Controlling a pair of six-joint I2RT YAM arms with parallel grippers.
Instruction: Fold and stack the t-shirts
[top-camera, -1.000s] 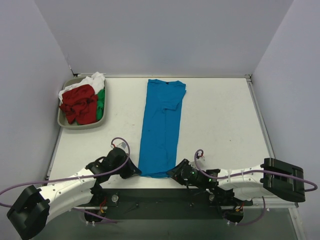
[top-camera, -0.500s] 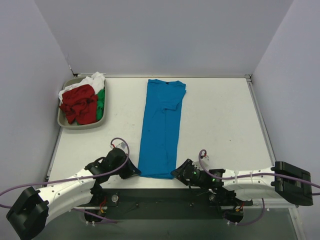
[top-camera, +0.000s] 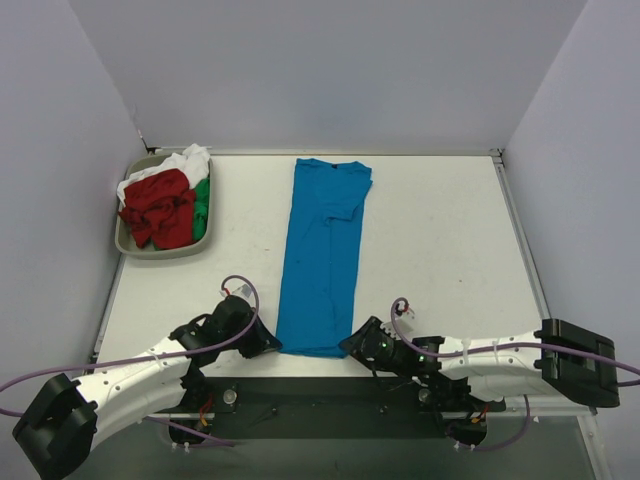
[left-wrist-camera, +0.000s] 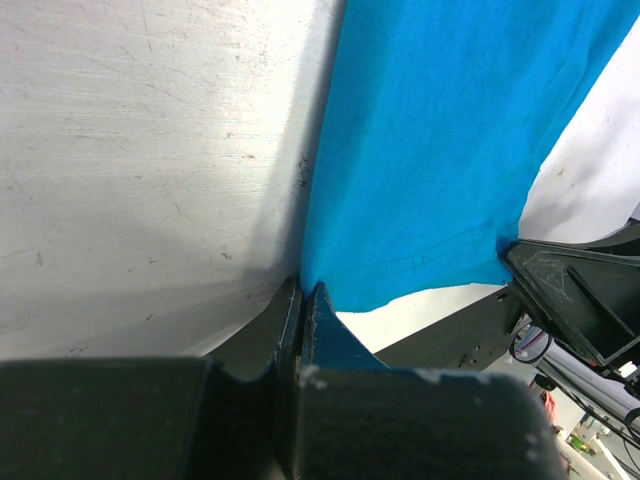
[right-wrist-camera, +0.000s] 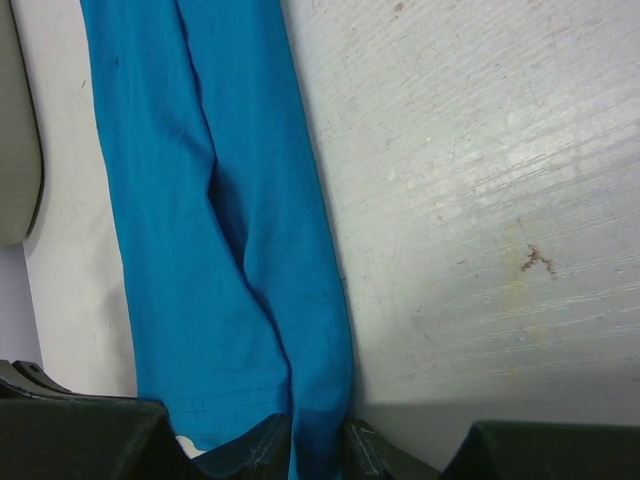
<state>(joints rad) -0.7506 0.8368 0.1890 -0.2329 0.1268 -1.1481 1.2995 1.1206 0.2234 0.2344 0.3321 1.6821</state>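
Observation:
The bright blue t-shirt (top-camera: 325, 250) lies folded lengthwise in a long strip down the middle of the table. My left gripper (top-camera: 272, 345) sits at its near left corner; in the left wrist view the jaws (left-wrist-camera: 303, 292) are shut on that corner of blue cloth (left-wrist-camera: 440, 150). My right gripper (top-camera: 350, 346) is at the near right corner; in the right wrist view (right-wrist-camera: 318, 438) its fingers pinch the shirt's right edge (right-wrist-camera: 200, 200). The red (top-camera: 160, 208), green (top-camera: 202, 205) and white (top-camera: 187, 160) t-shirts lie crumpled in the tray.
The grey rectangular tray (top-camera: 125, 243) stands at the far left of the table; its rim shows in the right wrist view (right-wrist-camera: 15, 150). The right arm's black end (left-wrist-camera: 585, 300) shows in the left wrist view. Walls close in the left, back and right sides.
The right arm's elbow swung out to the right and came partly back; its gripper stayed at the shirt's near right corner. The left arm and the shirt have not moved.

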